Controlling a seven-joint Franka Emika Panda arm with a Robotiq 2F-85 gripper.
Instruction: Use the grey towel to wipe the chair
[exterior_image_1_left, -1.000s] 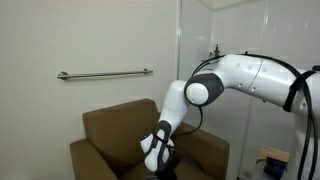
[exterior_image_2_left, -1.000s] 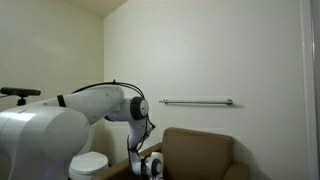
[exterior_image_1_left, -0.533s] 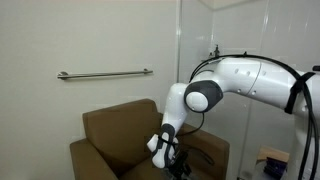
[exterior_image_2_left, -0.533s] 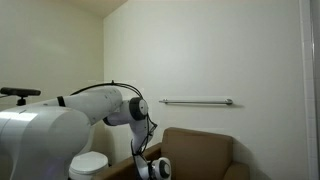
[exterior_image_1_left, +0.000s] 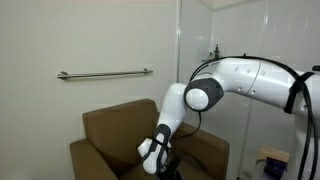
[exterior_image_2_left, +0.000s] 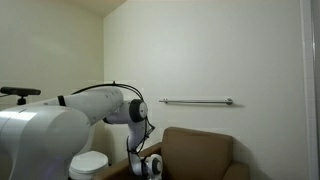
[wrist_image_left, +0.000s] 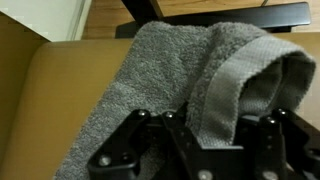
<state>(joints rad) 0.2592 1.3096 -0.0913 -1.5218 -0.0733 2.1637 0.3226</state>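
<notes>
The chair is a tan-brown armchair against the wall, seen in both exterior views. My arm reaches down onto its seat. In the wrist view the grey towel lies rumpled on the tan upholstery, with a raised fold running between my fingers. My gripper is shut on that fold and presses the towel against the chair. In the exterior views the gripper is low over the seat and the towel is hidden behind it.
A metal grab bar is fixed to the wall above the chair. A white toilet stands beside the chair. A glass panel rises behind my arm. A wooden floor and a dark bar show beyond the chair's edge.
The wrist swung slightly sideways over the seat half a second ago and has now swung back, with the towel still held.
</notes>
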